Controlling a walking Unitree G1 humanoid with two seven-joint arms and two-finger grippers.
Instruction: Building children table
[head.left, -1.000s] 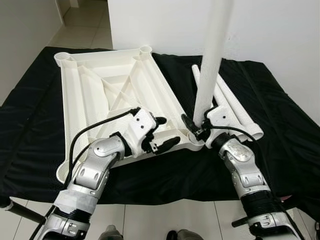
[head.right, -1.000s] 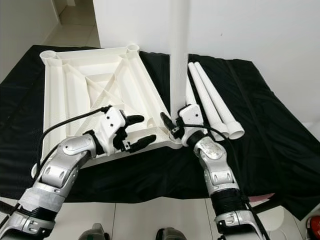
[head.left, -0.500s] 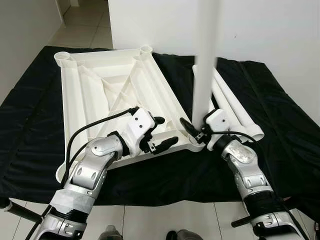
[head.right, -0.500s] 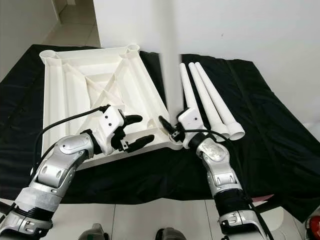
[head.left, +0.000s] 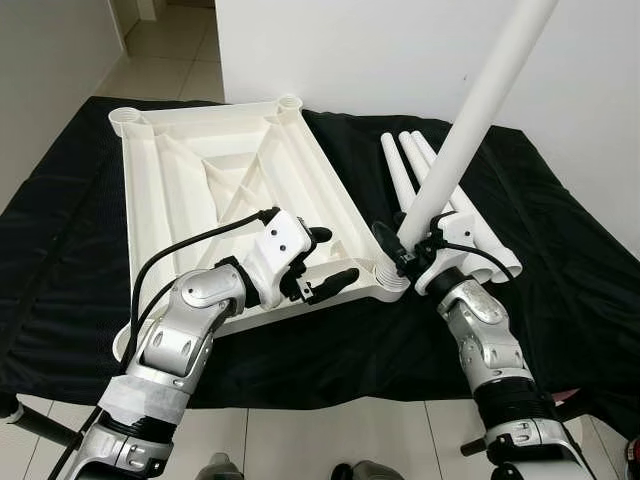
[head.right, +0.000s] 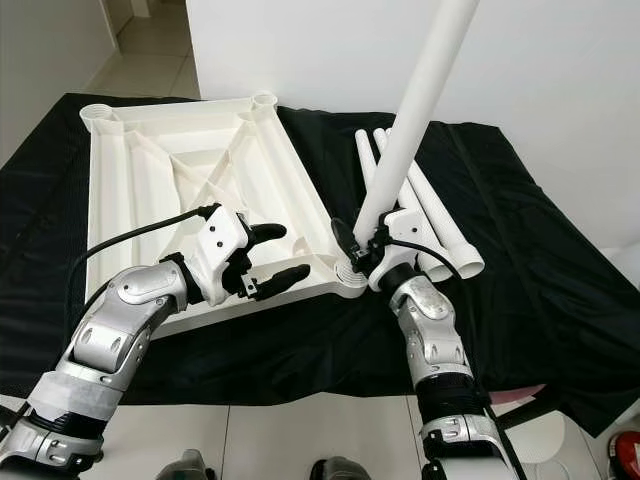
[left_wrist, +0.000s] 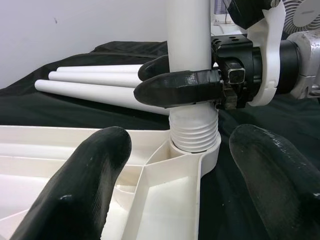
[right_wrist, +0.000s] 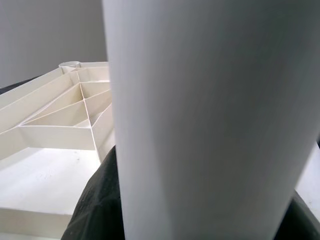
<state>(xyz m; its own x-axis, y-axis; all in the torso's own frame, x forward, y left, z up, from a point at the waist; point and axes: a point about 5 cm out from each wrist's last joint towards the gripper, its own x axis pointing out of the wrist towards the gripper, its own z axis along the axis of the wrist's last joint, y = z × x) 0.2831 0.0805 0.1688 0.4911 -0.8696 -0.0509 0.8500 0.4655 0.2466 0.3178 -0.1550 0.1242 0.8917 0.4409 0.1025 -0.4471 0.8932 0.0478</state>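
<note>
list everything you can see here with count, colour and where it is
table top: 1, white, lying underside up on the black cloth, ribs showing
held leg: 1, white, threaded end at the top's near right corner socket, leaning to the right
spare legs: 3, white, lying side by side on the cloth right of the table top
black cloth: 1, black, spread over a work table under everything
floor: light tiles, beyond and in front of the cloth
wall: white, behind the cloth
left gripper: 1, black fingers, open, over the top's near edge
right gripper: 1, black fingers, shut on the held leg just above its thread
</note>
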